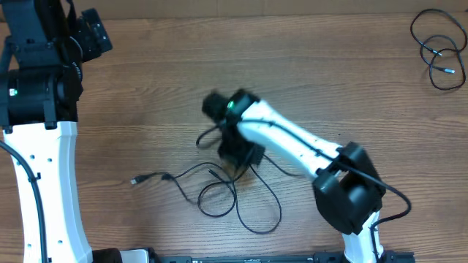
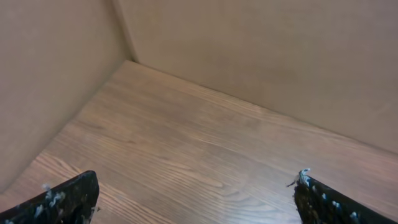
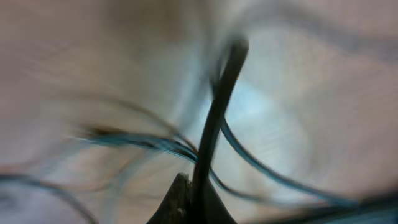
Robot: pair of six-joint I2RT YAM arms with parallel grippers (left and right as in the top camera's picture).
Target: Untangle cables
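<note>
- Cable tangle (image 1: 235, 199): thin black cords looped on the wooden surface (image 1: 146, 109), centre-front. One free end with a small pale plug (image 1: 136, 180) trails out to the left.
- Right pincer (image 1: 241, 155): sits over the top edge of the tangle. From overhead its own black wrist body covers the fingertips and the cords under them, so contact cannot be read from that view.
- Right wrist view: heavily smeared. The fingertips (image 3: 186, 202) are clenched together at the bottom edge. One dark strand (image 3: 219, 106) rises straight from them and looks pinched between the tips. Other strands cross behind it as bluish streaks. I cannot tell which cord is which.
- Second cable (image 1: 436, 50): a separate loose coil at the far right corner of the surface, well apart from the tangle. It has two small bluish tips, and its outer loop runs close to the frame edge.
- Left pincer (image 2: 198, 186): released, jaws spread wide, nothing between them. Only the speckled black fingers (image 2: 68, 199) show, cut off at the lower corners of its wrist view.
- Left wrist view otherwise: bare wood grain and plain tan panels (image 2: 249, 56) meeting in a corner.
- Left arm (image 1: 44, 146): at the far left of the surface, well apart from both cable groups.
</note>
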